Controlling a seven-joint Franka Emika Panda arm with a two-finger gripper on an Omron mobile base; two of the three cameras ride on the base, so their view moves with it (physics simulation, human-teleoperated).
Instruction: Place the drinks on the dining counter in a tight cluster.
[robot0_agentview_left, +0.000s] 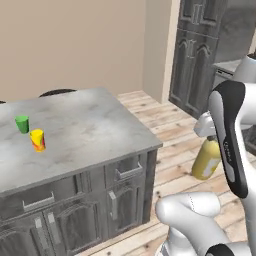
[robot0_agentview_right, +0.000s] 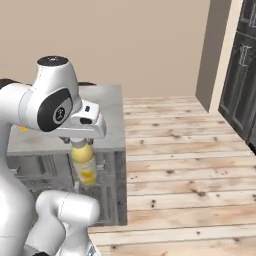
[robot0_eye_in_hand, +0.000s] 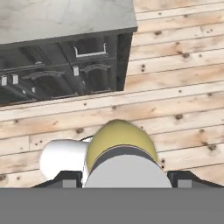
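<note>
A fat yellow bottle (robot0_agentview_left: 206, 160) with a grey cap, one of the drinks, hangs upright in my gripper (robot0_agentview_left: 205, 131), which is shut on its cap. It hovers over the wooden floor, to the right of the dining counter (robot0_agentview_left: 85, 125) and above the level of its marble top. From the right base view the bottle (robot0_agentview_right: 85, 164) hangs under the gripper (robot0_agentview_right: 80, 143) in front of the counter's (robot0_agentview_right: 112, 107) grey drawers and doors. In the hand view the bottle's yellow shoulder (robot0_eye_in_hand: 119, 136) and grey cap sit between the fingertips (robot0_eye_in_hand: 65, 179), with the counter's corner (robot0_eye_in_hand: 87, 19) ahead.
A green cup (robot0_agentview_left: 21, 123) and a yellow cup with a red mark (robot0_agentview_left: 37, 140) stand on the counter's left part. Tall dark cabinets (robot0_agentview_left: 192, 65) line the far right wall. Open wooden floor (robot0_agentview_right: 185, 165) lies right of the counter. Drawer handles (robot0_eye_in_hand: 89, 51) face the hand.
</note>
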